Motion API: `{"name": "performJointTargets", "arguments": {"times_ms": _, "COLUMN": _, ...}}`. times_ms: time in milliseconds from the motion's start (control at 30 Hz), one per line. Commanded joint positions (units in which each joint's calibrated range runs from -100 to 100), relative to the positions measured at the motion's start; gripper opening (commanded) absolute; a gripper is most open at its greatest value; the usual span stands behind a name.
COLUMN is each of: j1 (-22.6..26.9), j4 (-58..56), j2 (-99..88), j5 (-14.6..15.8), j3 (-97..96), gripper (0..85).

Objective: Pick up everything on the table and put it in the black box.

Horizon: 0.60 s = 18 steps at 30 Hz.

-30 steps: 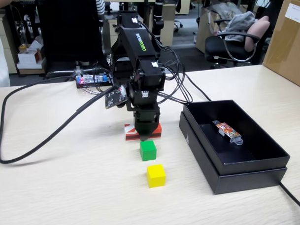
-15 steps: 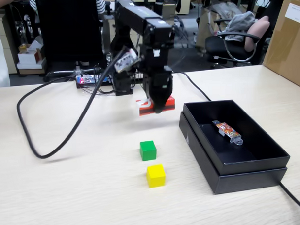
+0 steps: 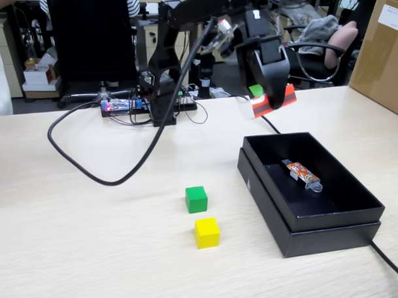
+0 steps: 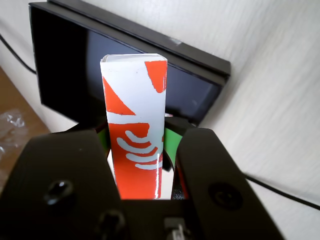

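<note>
- while you carry the red block (image 3: pixel 273 100) toward the black box (image 3: pixel 358 212), note that it hangs high in the air, near the box's far end in the fixed view and not yet clearly over the opening.
- your gripper (image 4: pixel 141 150) has its jaws clenched on the block; the wrist view shows it pinched between green-lined pads, with most of its length sticking out beyond them.
- judge the release point by the box's rim: bring the block well inside the walls, lower it, and only then let go, since a long piece dropped from this height could bounce or tip over the edge.
- aim for the bare floor of the box rather than the orange wrapped packet (image 3: pixel 302 173) lying in it.
- only the fixed view shows you the green cube (image 3: pixel 196 199) and the yellow cube (image 3: pixel 206 232), both on the table (image 3: pixel 91 257) beside the box and well apart from the arm; those look like your remaining pickups.
- only the wrist view shows the white markings on the block's face and how squarely it sits in the grip; there the box (image 4: pixel 70 65) appears beyond the block's tip.
</note>
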Motion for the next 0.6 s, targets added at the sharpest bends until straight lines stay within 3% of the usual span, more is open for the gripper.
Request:
{"name": "performJointTargets", "arguments": {"times_ms": 0, "j1": 0.44, "j4": 1.47, "j2": 6.84, "j5": 0.44, "j3": 8.17, "gripper": 6.5}}
{"name": "performJointTargets", "arguments": {"times_ms": 167, "j1": 1.56, "j4": 2.16, "j2": 17.85, "j5": 1.32, "j3": 12.7, "gripper": 6.6}}
{"name": "performJointTargets", "arguments": {"times_ms": 567, "j1": 2.98, "j4": 3.71, "j2": 25.2, "j5": 2.15, "j3": 10.98, "gripper": 6.8}}
